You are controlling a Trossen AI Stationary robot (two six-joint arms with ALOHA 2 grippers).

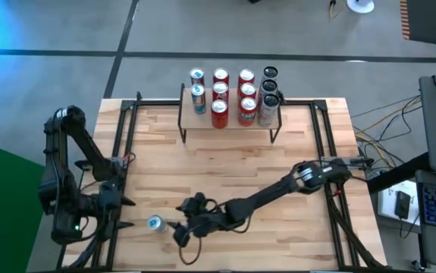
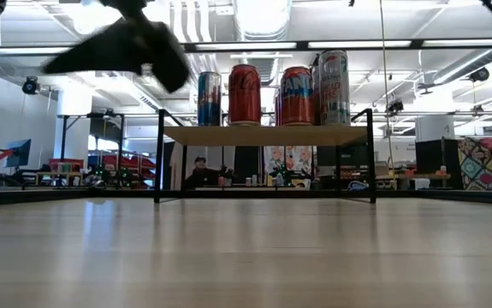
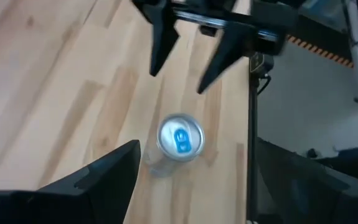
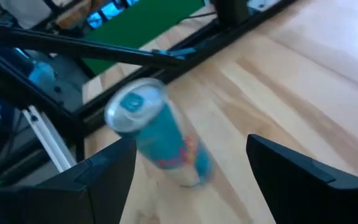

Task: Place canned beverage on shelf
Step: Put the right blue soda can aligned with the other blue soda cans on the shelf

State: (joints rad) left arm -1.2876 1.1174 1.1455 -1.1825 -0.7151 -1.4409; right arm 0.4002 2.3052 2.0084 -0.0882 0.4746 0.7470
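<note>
1 blue can (image 1: 155,223), upright on the table (image 1: 225,171) near its front-left corner, well apart from the shelf (image 1: 229,121). Right gripper (image 1: 180,230) just beside it, fingers apart, apparently lined up to grasp; left gripper (image 1: 123,203) nearby, jaws spread, unladen. Shelf holds 11 cans.

I see my right arm stretched long and low across the table's near side, elbow by the right edge, its pincer (image 1: 178,229) at the near-left with both fingers spread apart. My left arm is folded at the table's left edge, its pincer (image 3: 191,180) angled downward, fingers (image 3: 104,177) also spread wide, facing the right pincer.
</note>
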